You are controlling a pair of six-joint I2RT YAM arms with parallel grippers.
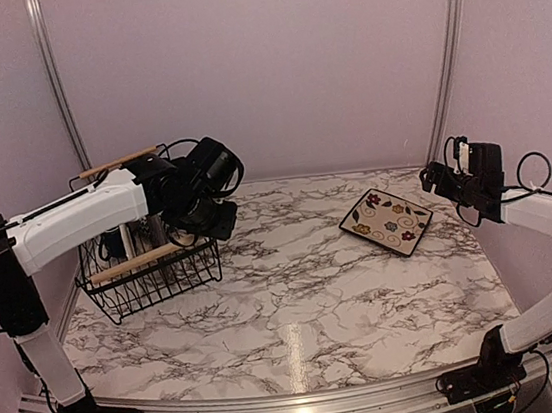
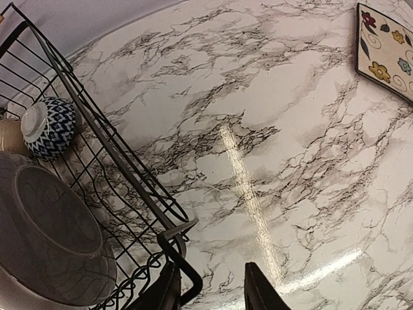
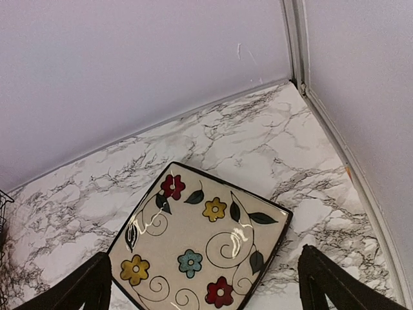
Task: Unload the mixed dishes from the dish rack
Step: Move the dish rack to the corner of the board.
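The left gripper point(image 2: 210, 294) hangs with its jaws apart and nothing between them but the rack's wire corner and bare marble tabletop point(image 2: 290, 161). The near corner of the dish rack point(image 2: 122, 158) is just beside its left finger point(image 2: 164, 290). Whether wire and finger touch cannot be told.

Everything to the left of that finger is rack. Its flaring wire wall climbs away ahead and to the left. Inside it, closest to the gripper, a round grey dish point(image 2: 55, 239) leans with its base turned towards the camera. Farther ahead lies a blue-and-white patterned bowl point(image 2: 50, 129), with a cream bowl point(image 2: 9, 137) just beyond it at the edge of view. From above, the left arm reaches across the rack between its two wooden handles point(image 1: 132, 264), and the gripper sits over the rack's right rim.

To the right of the left gripper and ahead of it the tabletop runs open. The only thing on it is the square plate point(image 3: 200, 248), well apart to the far right.

The right gripper point(image 3: 205, 278) is spread wide and empty above that plate. The plate lies flat, with a cream face, painted flowers and a dark rim, one corner pointing away from the gripper. A finger shows to either side of it, and neither touches. Ahead of this gripper a strip of tabletop separates the plate from the back wall point(image 3: 129, 77). On its right the tabletop ends against the side wall point(image 3: 361, 97), near the right finger point(image 3: 335, 284). On its left the marble stays open toward the rack
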